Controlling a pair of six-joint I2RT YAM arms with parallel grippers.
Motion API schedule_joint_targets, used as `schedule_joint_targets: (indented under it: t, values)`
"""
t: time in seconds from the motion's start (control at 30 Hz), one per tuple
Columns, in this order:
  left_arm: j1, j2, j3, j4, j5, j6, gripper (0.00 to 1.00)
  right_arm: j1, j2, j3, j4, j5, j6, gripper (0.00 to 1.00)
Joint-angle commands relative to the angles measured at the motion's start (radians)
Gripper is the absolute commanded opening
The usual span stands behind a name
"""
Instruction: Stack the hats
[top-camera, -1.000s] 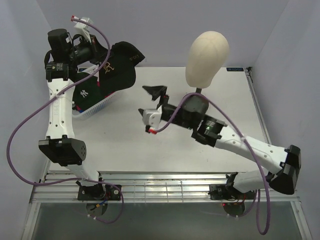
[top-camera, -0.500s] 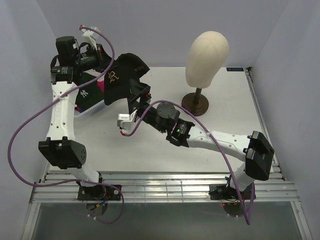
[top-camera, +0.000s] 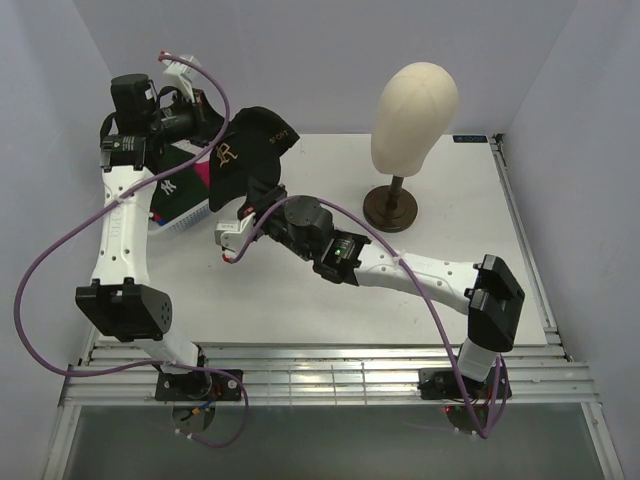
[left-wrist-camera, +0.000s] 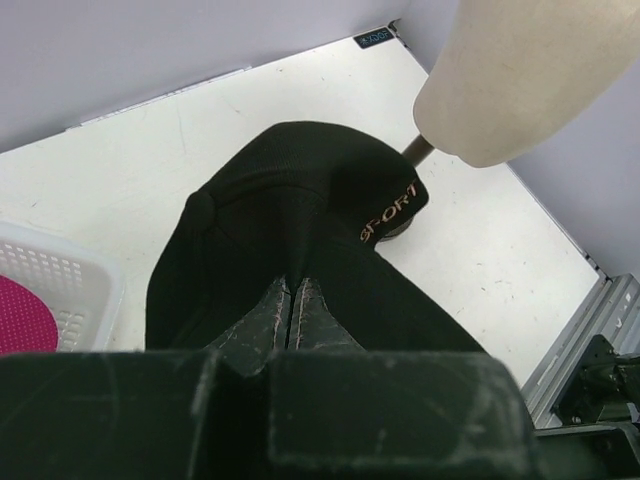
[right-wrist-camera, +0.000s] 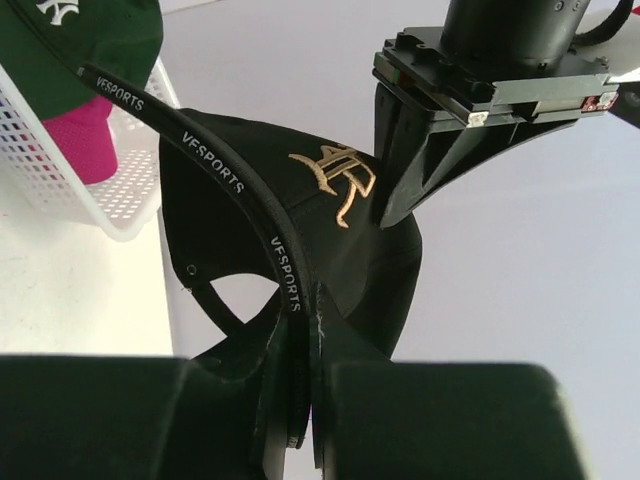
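Both wrist views show fingers (right-wrist-camera: 345, 345) pinching black cap (right-wrist-camera: 250, 170).

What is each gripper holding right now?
Left gripper: closed on the black cap.
Right gripper: closed on the black cap too, at its band.

Black cap (top-camera: 245, 150), pinched by left claw (left-wrist-camera: 290, 298) and right claw (right-wrist-camera: 298, 300), blocked the gap between basket (top-camera: 185, 222) and mannequin head (top-camera: 415, 110). Right arm (top-camera: 420, 272) crossed the desk (top-camera: 470, 200). Open surface lay right of the stand (top-camera: 390, 210) and along the near edge
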Motion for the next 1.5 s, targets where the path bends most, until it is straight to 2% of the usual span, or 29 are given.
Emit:
schedule_joint_targets:
  t: [0.0,0.1,0.13,0.17,0.23,0.27,0.33,0.43,0.57,0.63,0.77,0.87,1.0,1.1,1.27,1.47]
  values:
    - [-0.005,-0.048,0.003,-0.035,-0.006,0.022,0.0,-0.008,-0.019,0.171,-0.015,0.029,0.074,0.08]
    - [-0.006,-0.043,0.019,-0.039,-0.015,0.029,0.01,-0.037,-0.008,0.263,-0.116,0.021,0.169,0.08]
    - [-0.006,-0.04,0.026,-0.039,-0.029,0.03,0.31,-0.048,-0.002,0.286,-0.139,0.019,0.192,0.08]
    - [-0.006,-0.04,0.034,-0.042,-0.041,0.033,0.47,-0.059,0.002,0.309,-0.17,0.019,0.215,0.08]
    - [-0.006,-0.042,0.057,-0.053,-0.078,0.051,0.72,-0.1,0.025,0.395,-0.203,0.027,0.29,0.08]
    - [-0.005,-0.045,0.084,-0.064,-0.133,0.059,0.89,-0.135,0.033,0.424,-0.214,0.03,0.318,0.08]
    - [-0.005,-0.054,0.111,-0.069,-0.202,0.068,0.96,-0.177,0.06,0.513,-0.243,0.027,0.397,0.08]
    - [-0.005,-0.065,0.169,-0.088,-0.334,0.116,0.98,-0.244,0.1,0.59,-0.23,0.019,0.438,0.08]
    - [-0.003,-0.066,0.246,-0.121,-0.466,0.165,0.98,-0.319,0.148,0.719,-0.162,0.041,0.409,0.08]
    - [-0.005,-0.07,0.275,-0.133,-0.521,0.182,0.98,-0.336,0.156,0.734,-0.097,0.1,0.375,0.08]
    - [-0.005,-0.071,0.307,-0.154,-0.55,0.222,0.98,-0.346,0.128,0.71,0.052,0.266,0.141,0.08]
    - [-0.003,-0.066,0.306,-0.161,-0.531,0.226,0.98,-0.347,0.088,0.695,0.159,0.398,0.032,0.08]
    - [-0.003,-0.063,0.301,-0.161,-0.495,0.213,0.98,-0.349,0.032,0.594,0.258,0.567,-0.253,0.08]
    - [-0.005,-0.065,0.298,-0.161,-0.474,0.205,0.98,-0.359,-0.013,0.451,0.302,0.676,-0.376,0.08]
    - [-0.005,-0.079,0.27,-0.159,-0.451,0.205,0.98,-0.389,-0.037,0.281,0.326,0.766,-0.395,0.08]
    - [-0.003,-0.091,0.241,-0.159,-0.446,0.213,0.98,-0.379,-0.062,0.156,0.35,0.771,-0.354,0.08]
